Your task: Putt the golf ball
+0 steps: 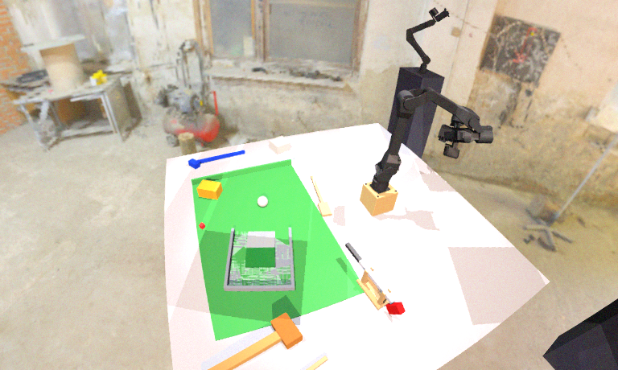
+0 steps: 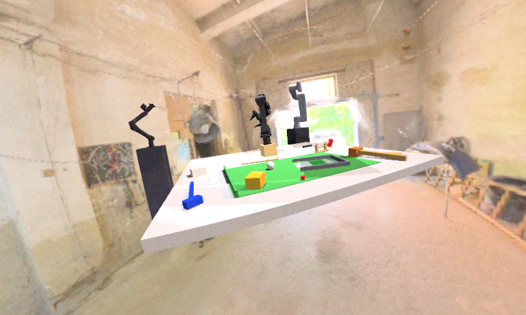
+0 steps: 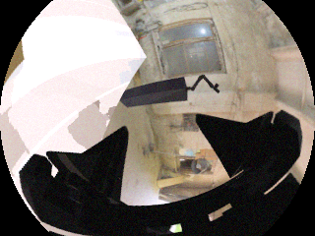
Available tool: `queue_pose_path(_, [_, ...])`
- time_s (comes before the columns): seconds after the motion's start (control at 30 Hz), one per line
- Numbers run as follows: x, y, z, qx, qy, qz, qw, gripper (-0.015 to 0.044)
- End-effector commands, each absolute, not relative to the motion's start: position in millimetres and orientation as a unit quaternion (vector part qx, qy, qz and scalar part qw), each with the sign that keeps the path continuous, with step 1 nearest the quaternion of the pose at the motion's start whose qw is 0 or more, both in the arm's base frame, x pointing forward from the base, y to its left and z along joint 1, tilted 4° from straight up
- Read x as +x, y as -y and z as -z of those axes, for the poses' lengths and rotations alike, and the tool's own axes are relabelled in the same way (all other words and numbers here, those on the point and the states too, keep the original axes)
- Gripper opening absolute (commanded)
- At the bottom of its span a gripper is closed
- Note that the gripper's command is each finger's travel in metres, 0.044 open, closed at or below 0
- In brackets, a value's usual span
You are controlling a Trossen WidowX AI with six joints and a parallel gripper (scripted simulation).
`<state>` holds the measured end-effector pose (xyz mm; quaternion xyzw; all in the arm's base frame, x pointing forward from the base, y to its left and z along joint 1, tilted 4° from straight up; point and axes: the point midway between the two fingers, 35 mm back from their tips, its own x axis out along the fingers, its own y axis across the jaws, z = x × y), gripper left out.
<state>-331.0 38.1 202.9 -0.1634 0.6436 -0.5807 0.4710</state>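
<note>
on the left of the white table (image 1: 455, 220) lies a blue putter (image 1: 216, 158), near the far left corner, just off the green mat (image 1: 319, 256). on the mat's far left corner sits a yellow block (image 1: 209, 188), with a small red cube (image 1: 201, 225) nearer the camera along the mat's left side. the golf ball (image 1: 262, 201) rests on the flat mat, well apart from the ramp (image 1: 261, 240), which rises into a grey-walled frame (image 1: 259, 286) holding the raised green (image 1: 260, 256). a wooden mallet (image 1: 273, 336) lies at the mat's near edge, head touching the middle of that edge.

right of the mat a thin wooden stick (image 1: 319, 195) lies beside the mat edge. further right and nearer, the red putter (image 1: 371, 281) rests across a small wooden stand (image 1: 371, 293). its long axis runs diagonally: the dark grip end points toward the far left, the red head (image 1: 395, 308) points toward the near right, and is held up off the table just past the stand.

the arm stands on a wooden block (image 1: 380, 202) at the table's far right. the gripper (image 1: 455, 143) hangs out past the table's right edge, well apart from the red putter. its jaws stand wide and hold nothing; the wrist view shows both fingers spread with only table edge and room between them.

the table surface is plain white with pale shadow patches. the room is a worn workshop: peeling plaster walls, a window at the back, a concrete floor, a metal bench at far left, a red compressor (image 1: 191, 125) beside it.
</note>
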Motion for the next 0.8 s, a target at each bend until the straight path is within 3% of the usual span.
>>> queue_pose_path(0.0, [-331, -39, -203, -0.161, -0.643, 0.583, 0.471, 0.0426])
queue_pose_path(0.37, [-290, -156, -166, 0.094, -0.541, 0.739, 0.391, 0.044])
queue_pose_path(0.77, [-139, -291, -111, 0.399, -0.275, 0.864, 0.135, 0.044])
